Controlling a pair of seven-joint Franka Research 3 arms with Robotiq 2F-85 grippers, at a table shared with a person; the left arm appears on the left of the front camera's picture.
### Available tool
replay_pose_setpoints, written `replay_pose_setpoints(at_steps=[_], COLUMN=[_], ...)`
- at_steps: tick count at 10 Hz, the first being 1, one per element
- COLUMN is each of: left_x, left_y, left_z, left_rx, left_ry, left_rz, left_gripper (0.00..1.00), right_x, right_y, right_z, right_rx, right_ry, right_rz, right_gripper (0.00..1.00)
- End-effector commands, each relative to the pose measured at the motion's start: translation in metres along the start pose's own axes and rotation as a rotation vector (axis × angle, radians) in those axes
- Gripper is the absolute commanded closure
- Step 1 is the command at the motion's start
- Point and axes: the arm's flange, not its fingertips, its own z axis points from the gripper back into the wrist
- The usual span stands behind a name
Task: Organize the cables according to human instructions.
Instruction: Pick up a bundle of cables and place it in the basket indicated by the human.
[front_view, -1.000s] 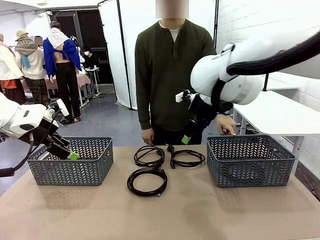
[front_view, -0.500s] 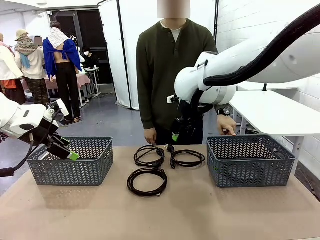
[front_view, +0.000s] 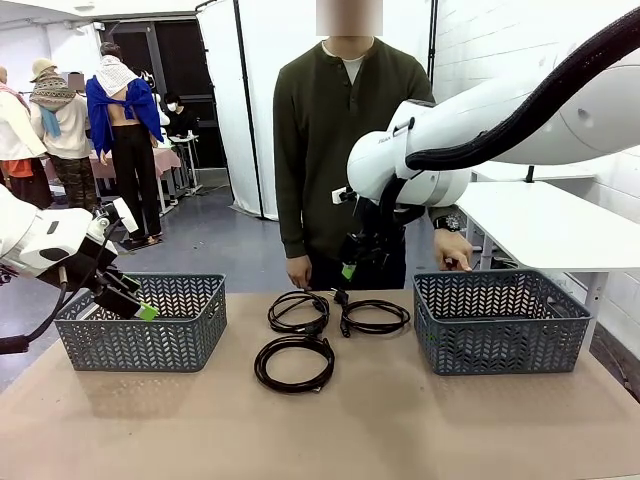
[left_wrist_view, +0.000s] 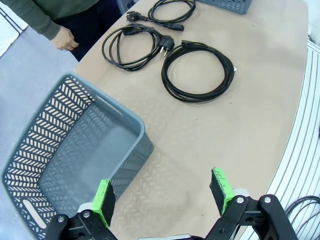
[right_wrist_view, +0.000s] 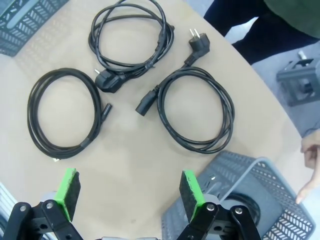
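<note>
Front view finds the right gripper (front_view: 350, 270) hanging above the far edge of the tabletop (front_view: 420, 430), left of the right basket (front_view: 500, 340), its fingers spread wide and holding nothing. A person's hand (front_view: 452, 250) points a finger over that basket's far rim, which we read as the instruction for where a cable should go. Three cables lie loose left of the basket: one coil (right_wrist_view: 227, 117) just beside it, a second coil (right_wrist_view: 166, 37) farther left, and a third coil (right_wrist_view: 31, 115) left of the basket and nearer the robot's edge, all apart from the fingers. A dark loop (right_wrist_view: 248, 200) inside the basket may be a fourth cable; we cannot be sure. Well to the left of that basket, the left gripper (front_view: 135, 300) hovers over the left basket (front_view: 150, 340), fingers wide and empty. We judge the step in hand to be the approach to a pick, with nothing lifted yet. The next move calls for choosing a coil, probably the one beside the basket, lowering the fingers astride its bundled cord, closing, and carrying it over the rim without dragging the neighbouring plugs.
</note>
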Motion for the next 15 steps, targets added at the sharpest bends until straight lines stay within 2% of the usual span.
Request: replay_pose_setpoints(at_steps=[1,3,6,9,11,15], left_x=[-0.002,-0.002,-0.002,-0.002,-0.002,-0.002], left_y=[0.003,0.003,0.003,0.003,0.003,0.003], left_z=[-0.001,-0.001,-0.001,-0.001,-0.001,-0.001], left_rx=[-0.003,-0.003,-0.003,-0.003,-0.003,-0.003], left_ry=[-0.006,-0.006,-0.006,-0.006,-0.006,-0.006], left_rz=[0.005,0.005,0.005,0.005,0.005,0.005], left_gripper=[0.00,0.00,0.00,0.00,0.00,0.00], right_x=[-0.007,0.000,0.012,0.026,0.034,0.053], right_y=[-0.001,0.000,-0.006,-0.012,-0.022,-0.034], right_z=[-0.001,0.000,-0.019,-0.051,-0.075,-0.111], right_rx=[0.001,0.000,0.014,-0.069,-0.130,-0.102], right_ry=[0.006,0.000,-0.011,0.003,0.026,0.101], right_rz=[0.011,0.000,-0.199,-0.325,-0.397,-0.478], right_gripper=[0.00,0.00,0.00,0.00,0.00,0.00])
